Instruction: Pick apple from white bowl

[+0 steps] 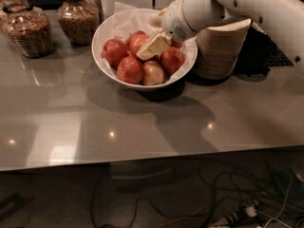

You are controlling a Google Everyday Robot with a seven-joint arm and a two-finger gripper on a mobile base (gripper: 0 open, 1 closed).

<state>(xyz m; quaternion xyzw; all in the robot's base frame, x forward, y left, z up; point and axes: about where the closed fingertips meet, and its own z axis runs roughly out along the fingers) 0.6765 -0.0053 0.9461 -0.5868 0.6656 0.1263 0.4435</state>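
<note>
One apple (pixel 135 41) half behind end effector (pixel 146 52), inside white bowl (pixel 100 36).

On the bench (pixel 142 127), at far left, a jar (pixel 28 30); right of it a second jar (pixel 78 15); then the white bowl (pixel 100 37); just right of that, a stack of bowls (pixel 221 51). In the white bowl, the apple (pixel 135 42), toward the back. Over the bowl's middle, just beside the apple, the claw (pixel 153 46).

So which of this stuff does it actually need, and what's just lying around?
In the job: tool down in the white bowl; orange-red apple beside it.
Lying about: other apples, filled jars, stack of beige bowls, floor cables.
</note>
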